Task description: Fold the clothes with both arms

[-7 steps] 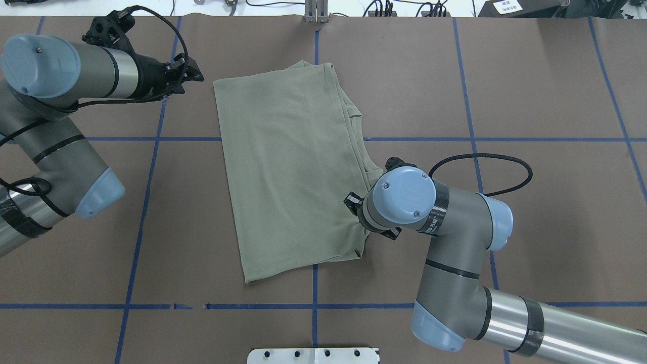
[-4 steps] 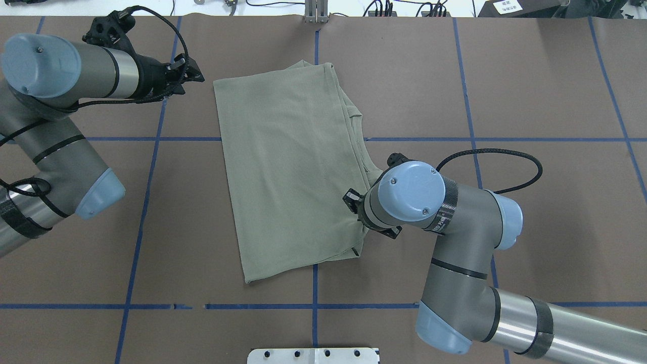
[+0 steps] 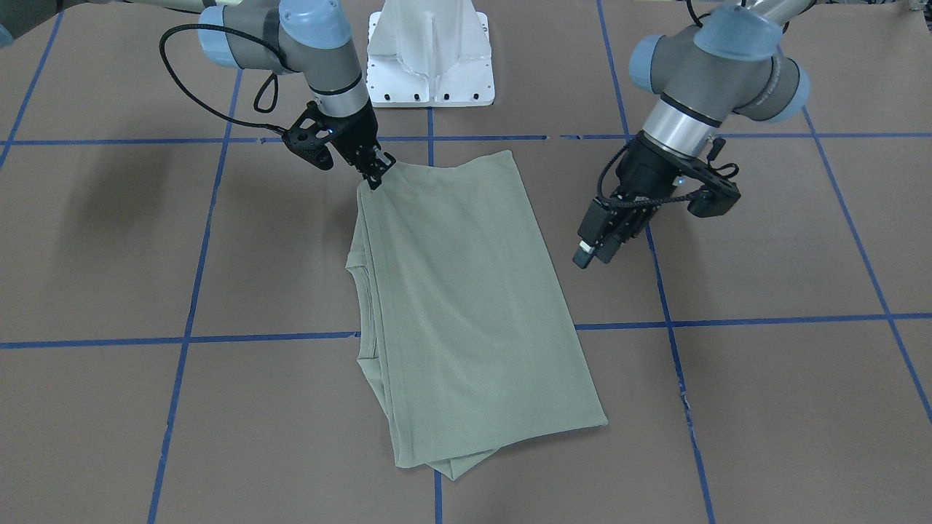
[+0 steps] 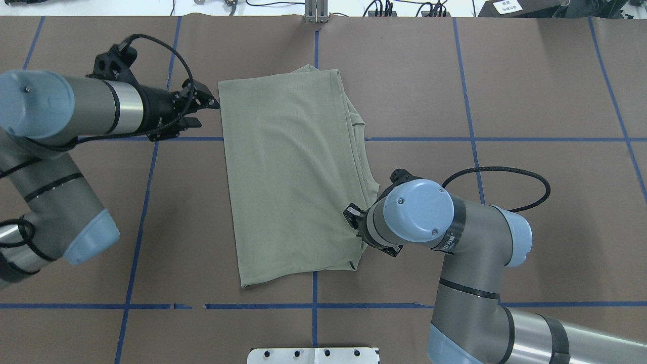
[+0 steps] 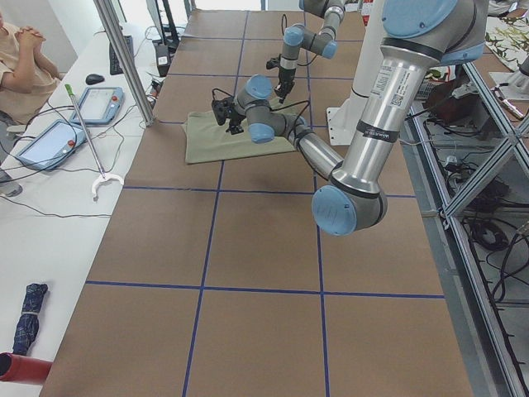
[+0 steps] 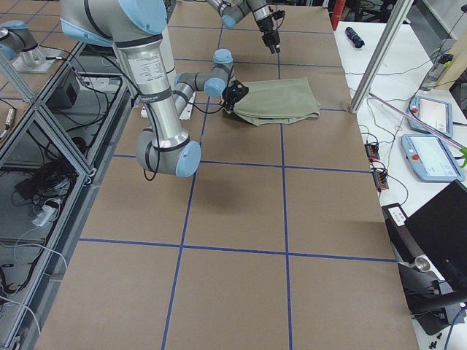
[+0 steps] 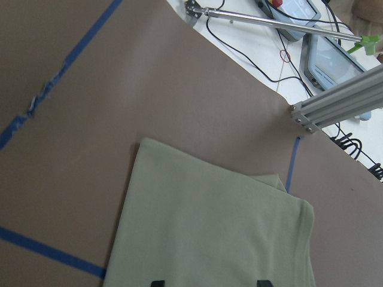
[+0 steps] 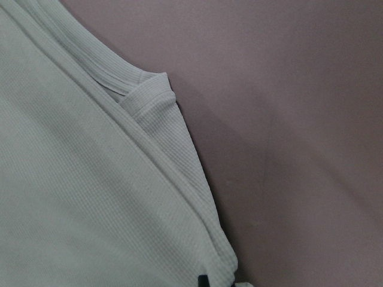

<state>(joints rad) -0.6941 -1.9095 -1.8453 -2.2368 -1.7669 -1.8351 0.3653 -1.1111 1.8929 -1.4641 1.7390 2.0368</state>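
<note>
The sage-green shirt (image 4: 293, 172) lies folded into a long rectangle mid-table, also in the front view (image 3: 466, 306). Its ribbed neck edge shows along the robot's right side (image 8: 137, 98). My right gripper (image 3: 376, 175) is shut on the shirt's near right corner; in the overhead view its wrist (image 4: 414, 215) hides the fingers. My left gripper (image 4: 204, 108) is open and empty, just off the shirt's left edge and not touching it. The left wrist view shows its fingertips (image 7: 157, 282) apart above the shirt (image 7: 209, 233).
The white pedestal base (image 3: 429, 65) stands at the robot's edge of the table. Blue tape lines grid the brown table cover (image 4: 530, 91). A side table with tablets (image 5: 50, 141) and an aluminium post (image 5: 124, 58) lies beyond the far edge.
My left gripper has moved toward the robot and closer to the shirt's left edge. My right arm has drawn back toward the robot, dragging the shirt's near right corner with it.
</note>
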